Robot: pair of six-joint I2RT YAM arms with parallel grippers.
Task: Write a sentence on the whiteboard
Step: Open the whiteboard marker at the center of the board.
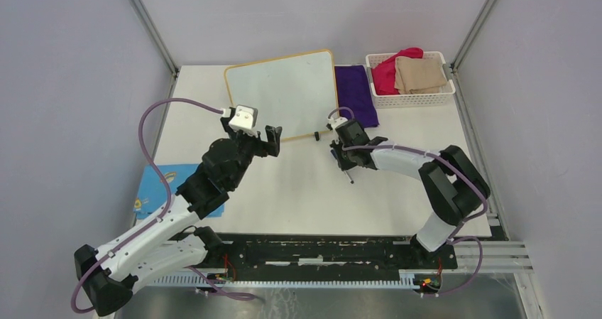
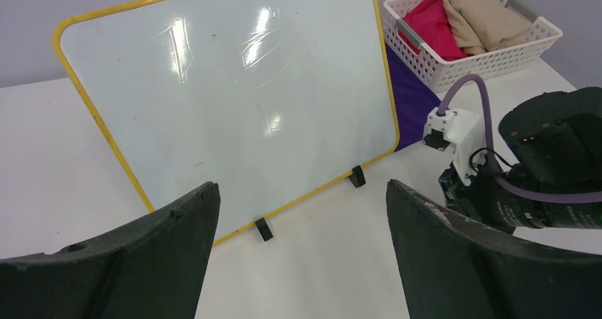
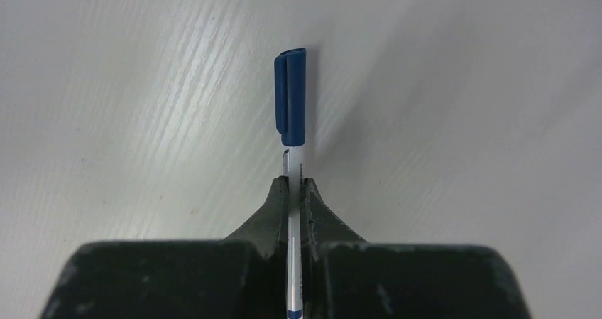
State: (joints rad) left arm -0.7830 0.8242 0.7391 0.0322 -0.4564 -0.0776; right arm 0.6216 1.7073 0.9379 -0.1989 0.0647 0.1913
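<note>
Whiteboard (image 1: 282, 95) sits at the far middle of the table (image 1: 319, 198), propped on two small black feet along its near long edge and leaning back. It has a yellow-tan frame, and its face is plain white with glare streaks in the left wrist view (image 2: 234, 99).

Right gripper (image 1: 346, 164) is clenched on a marker (image 1: 350, 177), in front of the board's near right corner and apart from it. In the wrist view the fingers (image 3: 273, 205) pinch the white barrel, and the blue cap (image 3: 291, 99) sticks out past the tips over bare table. Can't tell if the cap touches the surface.

Left gripper (image 1: 273, 136) is released with its jaws wide and nothing between them, just in front of the board's near edge (image 2: 299, 191).

A purple cloth (image 1: 356, 92) lies flat just right of the board. A white basket (image 1: 410, 99) with red and tan cloths is at the far right. A blue booklet (image 1: 160, 184) is at the near left, partly under the left arm.
</note>
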